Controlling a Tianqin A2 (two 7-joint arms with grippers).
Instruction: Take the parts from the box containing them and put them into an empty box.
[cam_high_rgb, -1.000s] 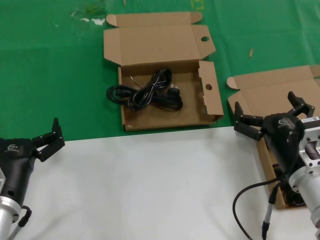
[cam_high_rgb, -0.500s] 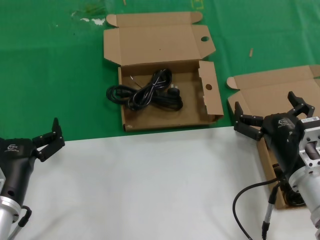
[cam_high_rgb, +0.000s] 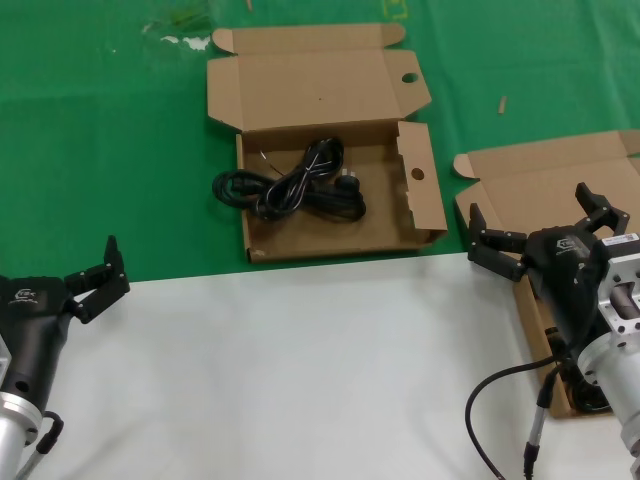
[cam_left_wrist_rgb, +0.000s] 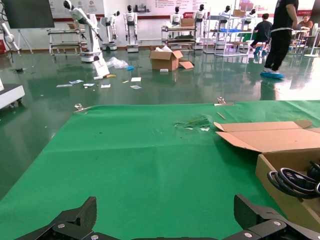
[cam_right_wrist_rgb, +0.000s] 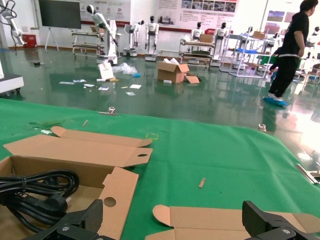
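no text, label or number legible

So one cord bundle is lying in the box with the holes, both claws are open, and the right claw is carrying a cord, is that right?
Not quite. The right claw is open but empty, hovering over the plain-lidded box; the head view shows nothing between its fingers. The rest holds: the cord bundle lies in the box with the holes, and the left claw is open too.

Count: 2 brown cardboard boxes, the holed-flap box at centre w/ 1 coiled black power cord in it, spilling over its left wall, & the plain-lidded box on the right, mostly hidden behind the arm; 2 grippers, left gripper & right gripper, both w/ fingers spread
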